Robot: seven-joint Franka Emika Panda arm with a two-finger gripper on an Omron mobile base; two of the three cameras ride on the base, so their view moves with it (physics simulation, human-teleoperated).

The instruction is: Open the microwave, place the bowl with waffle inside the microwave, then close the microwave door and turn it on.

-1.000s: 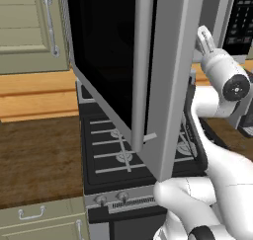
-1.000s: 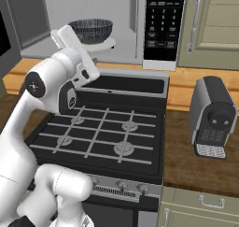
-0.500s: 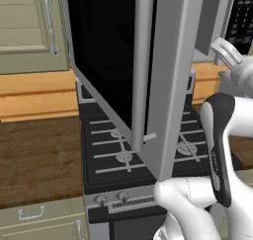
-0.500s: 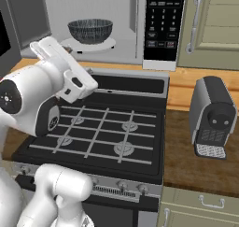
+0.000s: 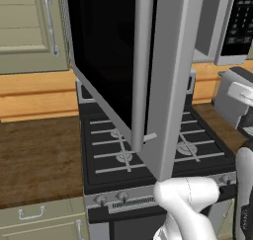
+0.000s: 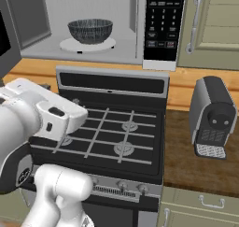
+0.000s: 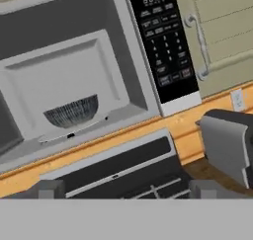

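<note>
My arm (image 6: 32,128) is glossy white, built of thick rounded segments with smooth bulbous joints. One blocky link carries a small dark oval slot, and a dark grey ring marks a joint. My claw (image 7: 128,189) ends in two small, squared, dull grey fingertips (image 7: 49,189).

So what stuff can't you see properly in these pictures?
- Waffle: the bowl sits in the microwave, but its rim hides whatever is inside, in the right base view and the hand view.
- Microwave inside: blocked by the open microwave door in the left base view.
- Keypad labels: too small to read.
</note>
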